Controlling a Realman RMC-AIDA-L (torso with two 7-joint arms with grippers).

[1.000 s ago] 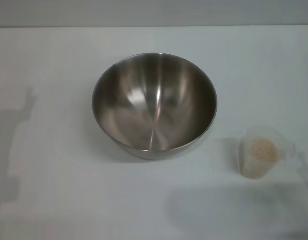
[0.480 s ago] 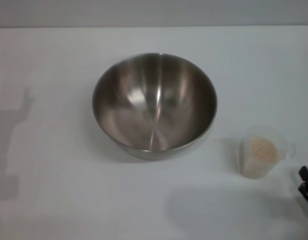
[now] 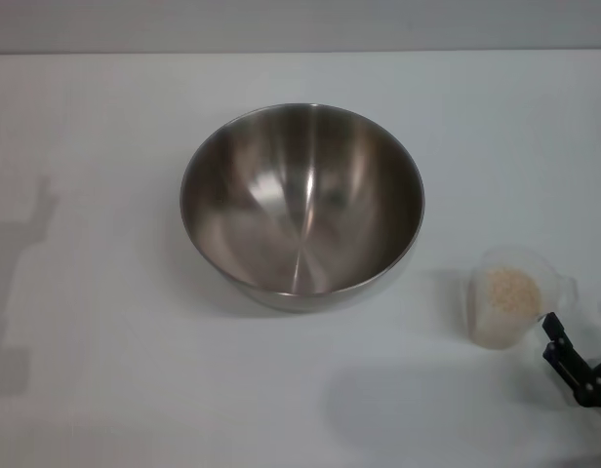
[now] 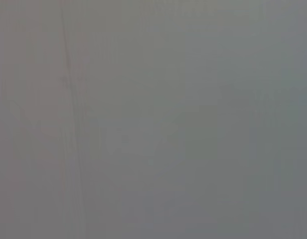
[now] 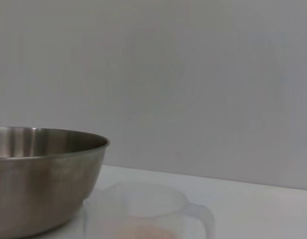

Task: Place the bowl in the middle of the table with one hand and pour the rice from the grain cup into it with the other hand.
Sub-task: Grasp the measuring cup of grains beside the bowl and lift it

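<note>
The steel bowl (image 3: 301, 203) stands upright and empty in the middle of the white table (image 3: 105, 370). The translucent grain cup (image 3: 510, 297) stands to its right near the front, holding pale rice (image 3: 512, 290). My right gripper (image 3: 574, 366) comes in at the lower right edge, just right of and in front of the cup, apart from it. In the right wrist view the bowl (image 5: 44, 174) is close at one side and the cup's rim (image 5: 143, 209) is near. My left gripper is out of view; only its shadow lies on the table's left.
A grey wall (image 3: 300, 24) runs behind the table's far edge. The left wrist view shows only a plain grey surface.
My right gripper has come into view from the lower right and moved down toward the cup. The shadow on the left has shifted. Bowl and cup have not moved.
</note>
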